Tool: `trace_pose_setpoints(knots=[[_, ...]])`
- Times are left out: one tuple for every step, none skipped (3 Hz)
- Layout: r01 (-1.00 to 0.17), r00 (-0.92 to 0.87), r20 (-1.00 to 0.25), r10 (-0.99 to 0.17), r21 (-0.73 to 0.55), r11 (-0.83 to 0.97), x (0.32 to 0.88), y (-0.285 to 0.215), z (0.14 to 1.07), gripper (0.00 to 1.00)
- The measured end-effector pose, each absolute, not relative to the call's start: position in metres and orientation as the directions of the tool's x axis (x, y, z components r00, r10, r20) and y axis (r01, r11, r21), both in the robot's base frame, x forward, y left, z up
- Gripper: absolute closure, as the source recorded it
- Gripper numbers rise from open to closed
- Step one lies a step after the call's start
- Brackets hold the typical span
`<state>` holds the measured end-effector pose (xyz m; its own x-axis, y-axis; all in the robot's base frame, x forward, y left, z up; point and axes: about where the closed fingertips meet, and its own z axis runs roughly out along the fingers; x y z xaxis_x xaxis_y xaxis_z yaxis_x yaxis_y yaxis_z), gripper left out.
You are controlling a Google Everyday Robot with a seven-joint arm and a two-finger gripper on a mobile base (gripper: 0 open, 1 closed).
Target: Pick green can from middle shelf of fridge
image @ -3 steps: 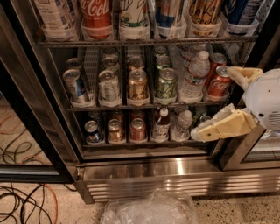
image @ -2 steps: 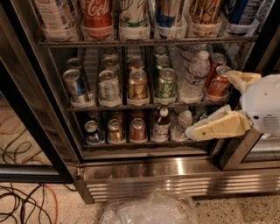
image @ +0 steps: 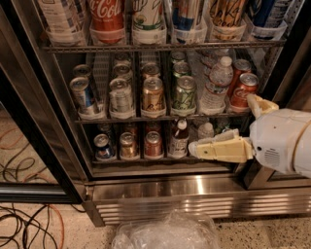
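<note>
Your green can [image: 184,94] is upright at the front edge of the middle shelf [image: 97,120], fourth lane from the left, nothing touching it. On its left stands a gold can [image: 153,95], on its right a water bottle [image: 215,85]. Then, out to the shelf's left edge, come a silver can [image: 120,95] and a blue can [image: 83,96], and a red can [image: 243,90] sits at the right edge. More cans queue behind each lane, their labels hard to read. The rack above holds tall cans, cut off by the top of the view, a Coca-Cola can [image: 107,14] among them. The bottom rack carries small cans and a brown bottle [image: 179,138].

The gripper [image: 221,125] is at the fridge [image: 160,189] front, low on the right. Its fingers are spread apart and hold nothing. The lower finger [image: 221,149] lies level across the bottom rack, hiding what stands there, and the upper one sits just before the red can. You've slid left since a second ago: the lower tip now reaches the brown bottle's lane, though still below and right of the green can
</note>
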<state>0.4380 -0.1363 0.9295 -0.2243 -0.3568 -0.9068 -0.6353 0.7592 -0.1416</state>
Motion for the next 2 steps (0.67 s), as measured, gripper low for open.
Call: trace_pose_setpoints(knots=[[-0.568,-0.212,-0.929,-0.304,-0.136,0.812,0.439,-0.135,0.908,0.00],[-0.493,-0.210,-0.950,-0.230,-0.100,0.864,0.438,-0.141,0.888,0.00]])
